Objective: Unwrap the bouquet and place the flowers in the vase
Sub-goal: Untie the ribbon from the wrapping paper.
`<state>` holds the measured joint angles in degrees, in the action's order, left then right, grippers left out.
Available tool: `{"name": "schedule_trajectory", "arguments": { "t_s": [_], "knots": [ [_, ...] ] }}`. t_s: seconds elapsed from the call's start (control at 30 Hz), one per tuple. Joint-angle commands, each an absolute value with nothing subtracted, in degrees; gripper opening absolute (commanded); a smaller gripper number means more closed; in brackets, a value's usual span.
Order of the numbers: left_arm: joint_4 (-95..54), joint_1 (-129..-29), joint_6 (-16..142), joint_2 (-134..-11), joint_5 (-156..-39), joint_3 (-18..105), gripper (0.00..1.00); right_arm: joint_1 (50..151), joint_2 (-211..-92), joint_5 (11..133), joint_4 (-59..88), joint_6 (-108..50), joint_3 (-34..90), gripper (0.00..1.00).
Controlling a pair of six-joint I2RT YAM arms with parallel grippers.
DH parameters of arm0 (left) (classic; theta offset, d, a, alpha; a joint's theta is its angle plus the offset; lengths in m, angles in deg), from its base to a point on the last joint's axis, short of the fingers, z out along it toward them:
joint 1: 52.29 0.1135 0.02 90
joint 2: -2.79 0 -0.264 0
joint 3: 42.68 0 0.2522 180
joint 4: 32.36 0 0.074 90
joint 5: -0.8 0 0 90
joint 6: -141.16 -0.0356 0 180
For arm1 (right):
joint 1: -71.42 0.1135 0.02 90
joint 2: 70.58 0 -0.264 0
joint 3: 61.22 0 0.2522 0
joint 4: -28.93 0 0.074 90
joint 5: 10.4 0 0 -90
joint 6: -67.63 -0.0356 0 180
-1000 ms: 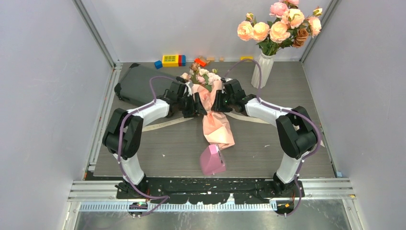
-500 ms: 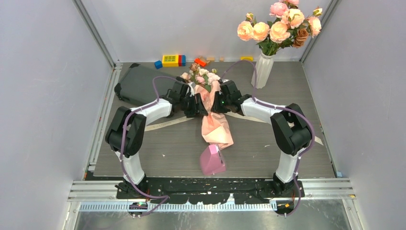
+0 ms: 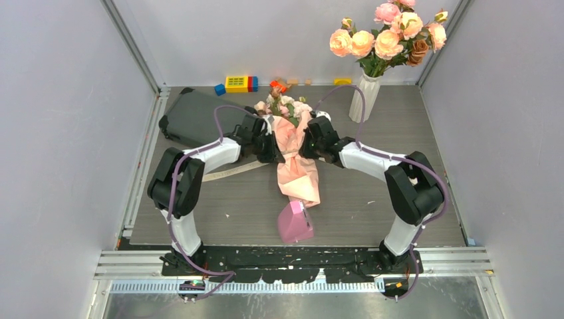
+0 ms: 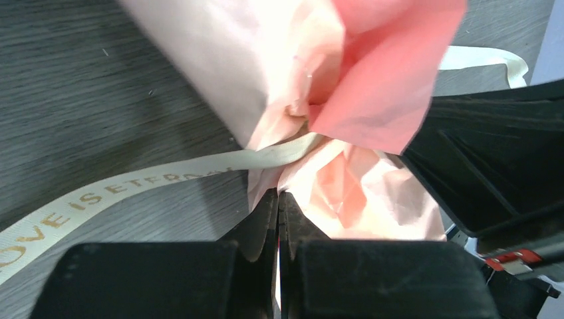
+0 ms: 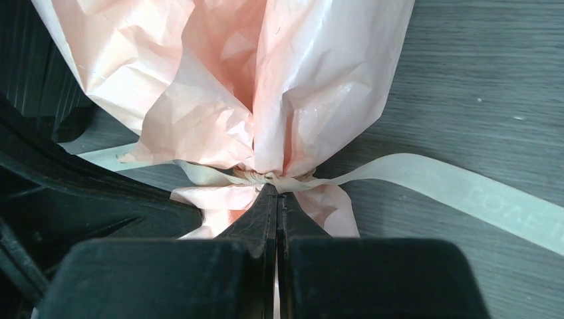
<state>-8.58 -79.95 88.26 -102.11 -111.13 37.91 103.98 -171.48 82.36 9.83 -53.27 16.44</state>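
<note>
The bouquet (image 3: 296, 166) lies along the middle of the table, pale pink paper with its flowers (image 3: 284, 106) at the far end. A beige ribbon (image 4: 133, 189) is tied round its waist, with a knot (image 5: 269, 177) facing the right wrist. My left gripper (image 3: 274, 147) presses in from the left, jaws shut, its tips (image 4: 278, 194) pinching crumpled paper just below the ribbon. My right gripper (image 3: 304, 143) presses in from the right, shut, its tips (image 5: 277, 189) nipping the ribbon at the knot. The ribbed white vase (image 3: 364, 98) stands at the back right, holding large peach roses (image 3: 389, 34).
A solid pink wedge (image 3: 294, 222) sits at the bouquet's near end. A dark grey case (image 3: 193, 119) lies at the back left. Toy blocks (image 3: 236, 83) line the back wall. A ribbon tail (image 3: 226, 171) trails left across the table.
Both grippers have closed from partly open onto the bouquet's waist. The right arm has shifted slightly outward. The bouquet has turned slightly, its flower end to the right and its near end to the left.
</note>
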Motion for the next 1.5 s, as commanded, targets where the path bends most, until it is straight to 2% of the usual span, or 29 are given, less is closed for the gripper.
{"name": "schedule_trajectory", "arguments": {
  "t_s": [0.0,0.47,0.87,1.47],
  "knots": [
    [-6.9,-80.0,87.0,-100.9,-107.0,36.8,0.0,103.8,-164.9,91.4,14.7,-56.1,12.9,0.0],
    [-3.8,-80.0,87.1,-100.0,-102.6,36.0,0.0,102.6,-161.4,96.4,14.1,-61.2,8.3,0.0],
    [-2.8,-80.0,87.1,-98.8,-100.1,34.8,0.0,94.8,-160.7,85.5,14.5,-64.7,6.6,0.0],
    [-2.9,-79.9,87.4,-98.5,-99.8,34.7,0.0,90.8,-155.2,86.8,9.7,-59.4,5.2,0.01]
  ]
}}
